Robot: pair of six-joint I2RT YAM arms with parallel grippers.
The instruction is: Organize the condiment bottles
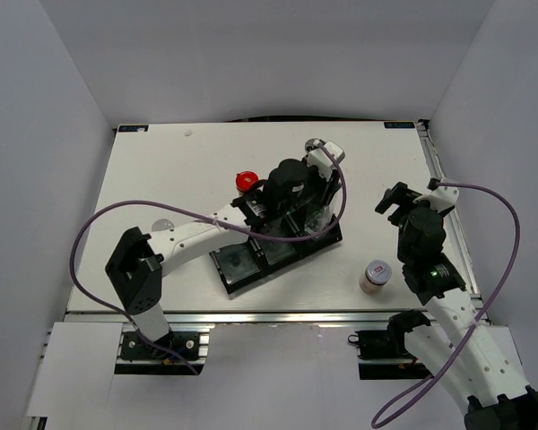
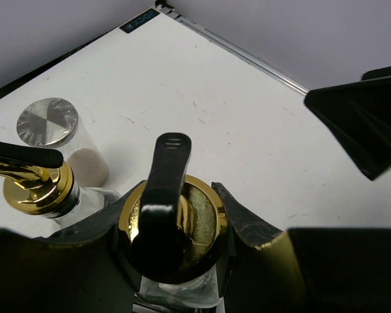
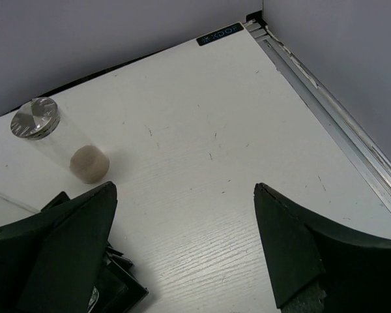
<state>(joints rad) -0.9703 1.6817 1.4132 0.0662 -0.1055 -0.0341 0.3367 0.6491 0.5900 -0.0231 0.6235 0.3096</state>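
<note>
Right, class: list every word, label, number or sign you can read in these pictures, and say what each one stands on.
"XDOF", as best it reads: dark sticker on the far edge of the table, right wrist view.
Similar sticker, left wrist view: too blurred to read.
Two blue stickers at the table's far corners, top view: too small to read.
Shaker near the right arm: mark on its cap too small to read.

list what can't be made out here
- left gripper open or shut: top view, its wrist covers it; left wrist view unclear
- tray far compartments: top view, under the left arm
- bottle body: left wrist view, cut by bottom edge
- pale thing by left arm: top view, too small
</note>
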